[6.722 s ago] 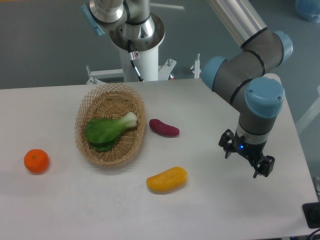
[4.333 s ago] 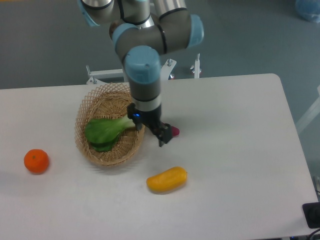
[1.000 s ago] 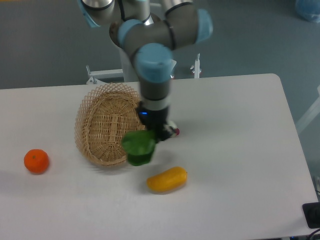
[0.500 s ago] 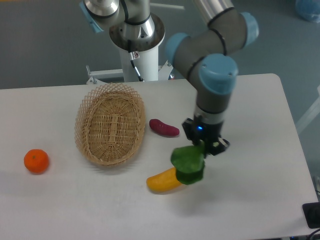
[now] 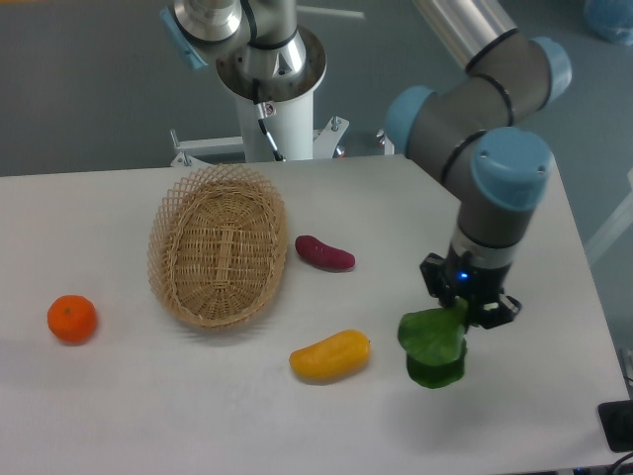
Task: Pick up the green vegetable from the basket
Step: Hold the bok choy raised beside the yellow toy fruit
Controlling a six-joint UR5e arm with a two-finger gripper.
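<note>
My gripper (image 5: 467,307) is shut on the green vegetable (image 5: 432,346), which hangs leaves-down over the right part of the table; its white stalk is hidden between the fingers. The tan wicker basket (image 5: 220,247) lies at the left centre of the table with nothing in it, far from the gripper.
A purple oblong vegetable (image 5: 324,253) lies just right of the basket. A yellow-orange oblong vegetable (image 5: 330,355) lies left of the hanging green vegetable. An orange (image 5: 72,319) sits at the far left. The robot base (image 5: 272,99) stands behind the basket.
The gripper went from the right side to the basket, took hold of the green vegetable, lifted it out and carried it right, past the yellow-orange vegetable.
</note>
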